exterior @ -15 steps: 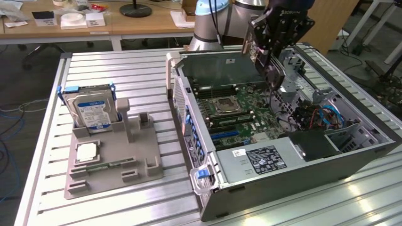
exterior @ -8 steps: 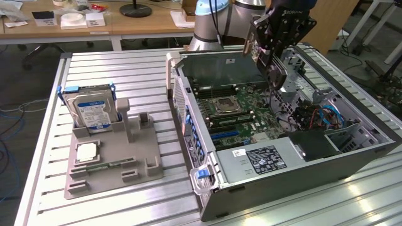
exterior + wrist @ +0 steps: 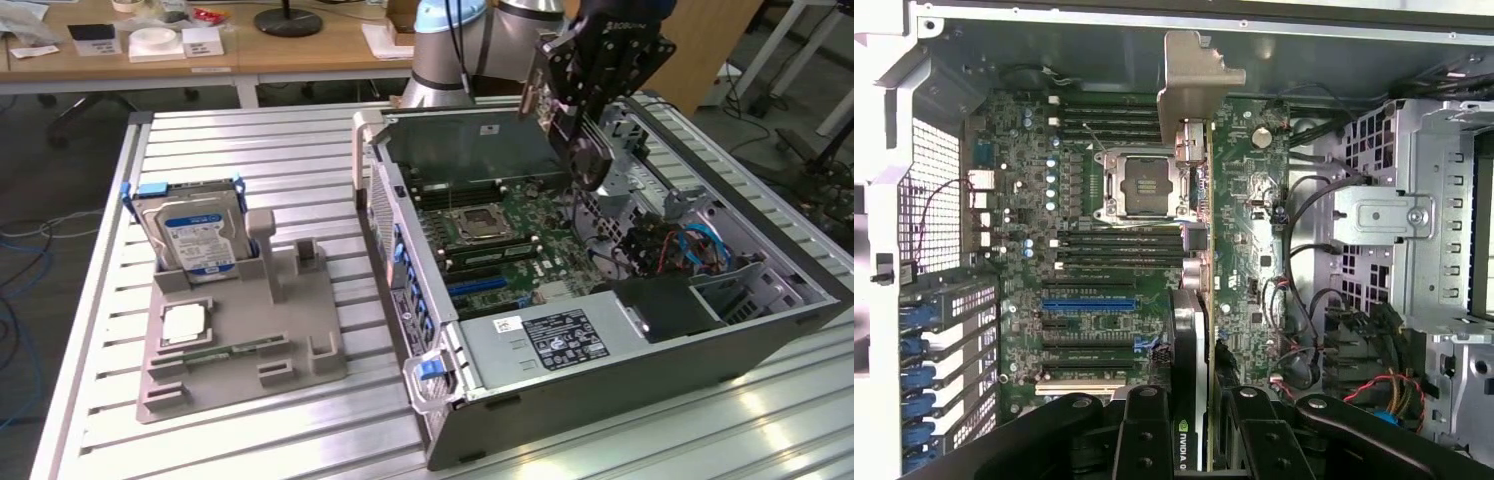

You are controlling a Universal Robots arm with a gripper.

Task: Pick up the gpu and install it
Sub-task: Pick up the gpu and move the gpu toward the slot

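The table (image 3: 254,150) is ribbed bare aluminium with a dull sheen, and it catches bright glare toward five o'clock in the exterior view. At nine o'clock, a matt grey plastic fixture (image 3: 300,320) carries a hard drive (image 3: 195,235) with a bright metal shell and a glossy blue-white label. The computer case (image 3: 694,350) is dark matt sheet metal outside and bare grey steel inside, partly perforated. Its motherboard (image 3: 1244,200) is a green lacquered circuit board, faintly glossy. The gpu (image 3: 1189,340) pairs a green board with a black plastic cooler and a dull silver metal bracket (image 3: 1194,70). The gripper (image 3: 1197,400) clamped on it is matt black. At eleven o'clock, the desk (image 3: 307,55) is smooth pale wood.
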